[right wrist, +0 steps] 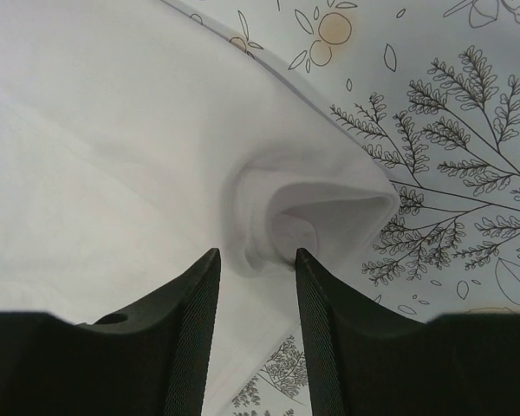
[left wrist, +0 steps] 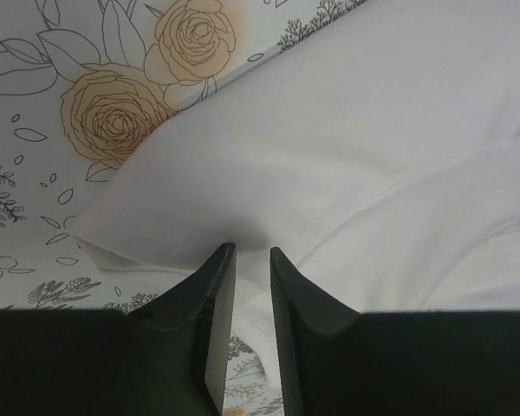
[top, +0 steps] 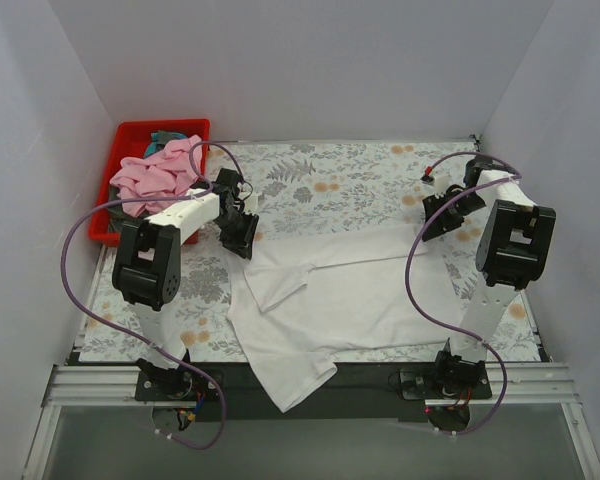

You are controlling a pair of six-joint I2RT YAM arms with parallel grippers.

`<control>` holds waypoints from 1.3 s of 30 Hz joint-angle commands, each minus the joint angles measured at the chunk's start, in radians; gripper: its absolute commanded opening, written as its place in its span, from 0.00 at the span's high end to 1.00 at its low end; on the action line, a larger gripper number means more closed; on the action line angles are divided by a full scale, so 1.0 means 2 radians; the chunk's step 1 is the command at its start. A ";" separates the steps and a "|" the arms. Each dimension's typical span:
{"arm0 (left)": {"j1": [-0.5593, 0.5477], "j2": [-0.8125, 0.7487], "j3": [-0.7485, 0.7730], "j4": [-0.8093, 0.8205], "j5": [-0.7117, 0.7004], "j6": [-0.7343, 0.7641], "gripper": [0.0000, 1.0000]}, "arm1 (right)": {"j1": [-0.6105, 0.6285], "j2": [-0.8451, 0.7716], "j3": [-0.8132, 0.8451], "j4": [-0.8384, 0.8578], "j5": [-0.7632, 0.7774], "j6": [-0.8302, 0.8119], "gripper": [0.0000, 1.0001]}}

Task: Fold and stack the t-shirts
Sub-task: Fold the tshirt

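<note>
A large white t-shirt (top: pixel 330 290) lies crumpled across the floral table, one part hanging over the near edge. At its upper left corner, my left gripper (top: pixel 242 235) is partly open over the shirt's edge; in the left wrist view the narrow gap of the gripper (left wrist: pixel 251 251) shows white cloth (left wrist: pixel 347 130). My right gripper (top: pixel 435 222) is at the shirt's upper right corner. In the right wrist view the gripper (right wrist: pixel 256 253) stands open, its jaws on either side of a rolled fold of the white shirt (right wrist: pixel 321 208). A pink t-shirt (top: pixel 160 170) and a bit of teal cloth (top: pixel 165 135) lie in the bin.
A red plastic bin (top: pixel 130 130) stands at the back left corner, right behind the left arm. The floral tablecloth (top: pixel 330 180) shows bare behind the shirt. White walls close in on both sides and the back. Purple cables loop off both arms.
</note>
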State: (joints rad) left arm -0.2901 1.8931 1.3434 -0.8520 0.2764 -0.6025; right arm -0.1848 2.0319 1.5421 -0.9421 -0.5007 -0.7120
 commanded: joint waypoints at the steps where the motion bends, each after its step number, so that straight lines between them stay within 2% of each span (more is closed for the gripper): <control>1: -0.001 -0.004 0.000 0.008 -0.005 0.001 0.78 | -0.001 -0.007 0.004 -0.015 -0.007 -0.004 0.55; 7: -0.001 -0.006 -0.001 0.010 -0.009 0.002 0.78 | -0.007 -0.023 0.003 -0.034 0.003 -0.015 0.60; 18: -0.001 -0.007 -0.003 0.011 -0.010 0.003 0.78 | -0.015 -0.032 0.029 -0.070 0.023 -0.014 0.99; 30: 0.004 -0.008 -0.004 0.008 -0.019 0.003 0.79 | -0.039 -0.046 0.008 -0.093 0.061 -0.006 0.99; 38: 0.005 -0.002 -0.005 0.009 -0.021 -0.002 0.79 | -0.040 -0.013 -0.004 -0.072 0.046 0.018 0.99; 39: 0.005 -0.002 -0.004 0.008 -0.021 -0.002 0.79 | -0.040 -0.009 0.000 -0.070 0.049 0.019 0.86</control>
State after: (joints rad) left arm -0.2886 1.8935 1.3350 -0.8436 0.2443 -0.6029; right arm -0.2668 1.9965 1.5196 -1.0939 -0.3950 -0.6994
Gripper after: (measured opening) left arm 0.209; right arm 0.074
